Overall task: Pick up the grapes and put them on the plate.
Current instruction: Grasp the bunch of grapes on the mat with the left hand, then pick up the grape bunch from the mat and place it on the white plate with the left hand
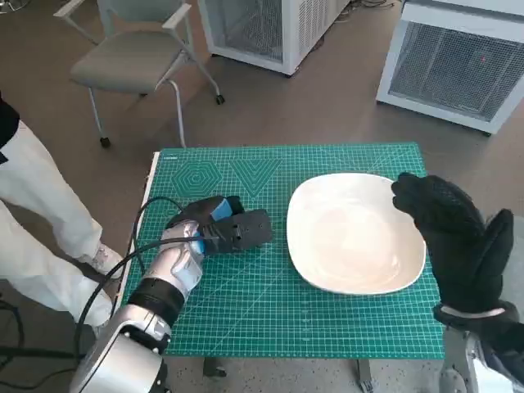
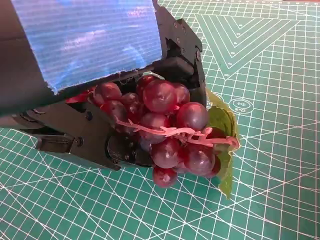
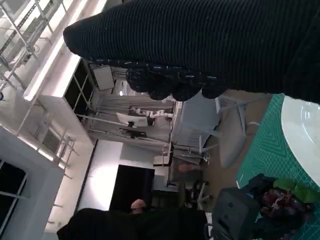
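While your left robot hand [image 2: 100, 100] clasps the grapes [image 2: 167, 132], squeeze gently at the stem: they look soft, loose. Your right robot hand [image 1: 458, 237] hangs spread.

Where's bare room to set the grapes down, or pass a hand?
The plate is bare except its right rim, where the right hand hovers. Bare mat runs along the near edge and behind the left hand, which is closed round the grapes. Uncrowded there.
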